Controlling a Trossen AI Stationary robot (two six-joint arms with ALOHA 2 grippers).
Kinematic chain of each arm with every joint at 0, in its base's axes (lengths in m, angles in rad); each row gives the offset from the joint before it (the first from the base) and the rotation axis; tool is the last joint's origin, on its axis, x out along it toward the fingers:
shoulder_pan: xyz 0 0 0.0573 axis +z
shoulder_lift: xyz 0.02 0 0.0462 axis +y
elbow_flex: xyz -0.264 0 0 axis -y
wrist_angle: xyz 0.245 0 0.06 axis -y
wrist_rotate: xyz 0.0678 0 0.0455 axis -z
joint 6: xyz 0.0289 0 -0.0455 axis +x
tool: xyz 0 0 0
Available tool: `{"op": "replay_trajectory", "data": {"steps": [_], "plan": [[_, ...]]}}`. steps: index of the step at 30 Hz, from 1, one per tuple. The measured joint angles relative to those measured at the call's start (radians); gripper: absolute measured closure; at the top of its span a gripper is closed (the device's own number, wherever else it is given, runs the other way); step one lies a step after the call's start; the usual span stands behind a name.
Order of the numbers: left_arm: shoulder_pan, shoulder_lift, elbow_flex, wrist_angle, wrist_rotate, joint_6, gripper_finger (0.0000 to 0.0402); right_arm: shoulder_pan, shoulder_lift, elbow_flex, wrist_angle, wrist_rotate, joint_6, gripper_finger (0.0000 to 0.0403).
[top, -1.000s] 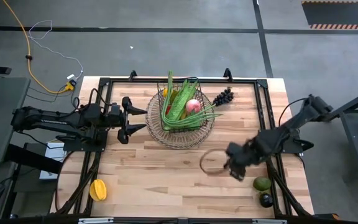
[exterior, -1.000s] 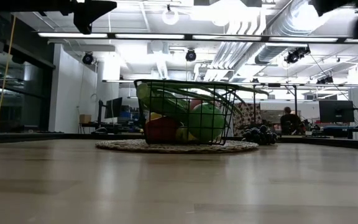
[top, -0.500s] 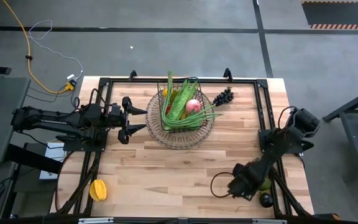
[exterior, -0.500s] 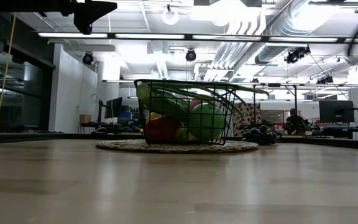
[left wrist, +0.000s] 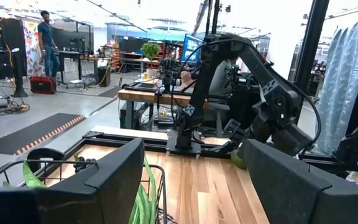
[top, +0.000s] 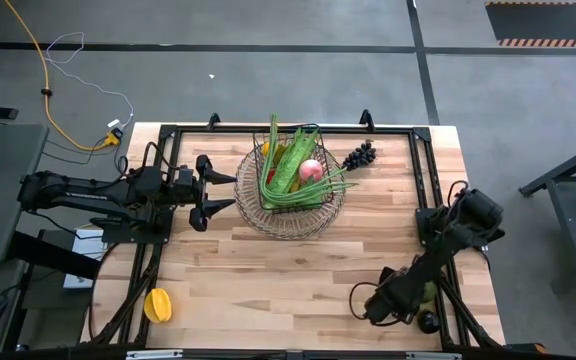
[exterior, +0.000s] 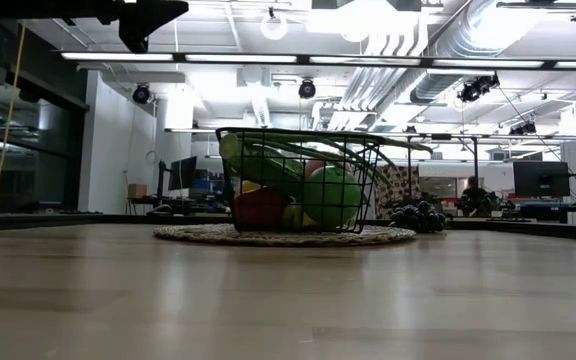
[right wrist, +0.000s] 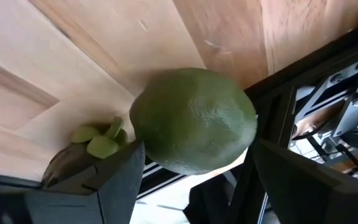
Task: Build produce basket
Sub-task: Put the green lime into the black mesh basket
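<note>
**Right claw poised at the green avocado**

The wooden tabletop (top: 268,280) carries the wire-mesh basket (top: 290,210) toward 12 o'clock, upright and holding long green beans (top: 290,165), a pink apple (top: 310,170) and other produce. Dark grapes (top: 359,156) lie just beside its rim at 2 o'clock.

The left claw (top: 220,191) hangs at the basket's 9 o'clock side, fingers spread, holding nothing.

The right claw (top: 386,306) sits low at the tabletop's 4 o'clock corner, jaws apart, with a green avocado (right wrist: 194,121) between its fingers (right wrist: 104,186); whether they touch it cannot be told. A dark mangosteen (top: 427,321) lies just beside it.

A yellow-orange fruit (top: 157,304) rests alone at 8 o'clock.
</note>
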Motion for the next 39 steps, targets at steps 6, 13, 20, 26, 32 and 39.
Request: {"op": "replay_trajectory", "data": {"steps": [6, 13, 20, 26, 32, 39], "plan": [[0.0, 0.0, 0.0, 0.0, 0.0, 0.0, 0.0135, 0.005, 0.041, -0.012, -0.002, -0.023, -0.007, 0.0112], [0.0, 0.0, 0.0, -0.001, 0.0, 0.0, 0.0135, 0.009, 0.055, -0.023, -0.002, -0.027, -0.005, 0.0112], [0.0, 0.0, 0.0, -0.001, 0.0, 0.0, 0.0135, 0.01, 0.055, -0.024, -0.002, -0.022, -0.012, 0.0176], [0.0, 0.0, 0.0, -0.002, 0.0, 0.0, 0.0135, 0.01, 0.059, 0.006, -0.037, 0.003, -0.051, 0.0249], [0.0, 0.0, 0.0, -0.002, 0.0, -0.016, 0.0135, 0.013, 0.061, 0.132, -0.151, 0.109, -0.118, 0.0268], [0.001, 0.0, 0.0, -0.002, 0.0, 0.0, 0.0135, -0.018, -0.041, 0.227, -0.119, 0.343, -0.083, 0.0335]]}}
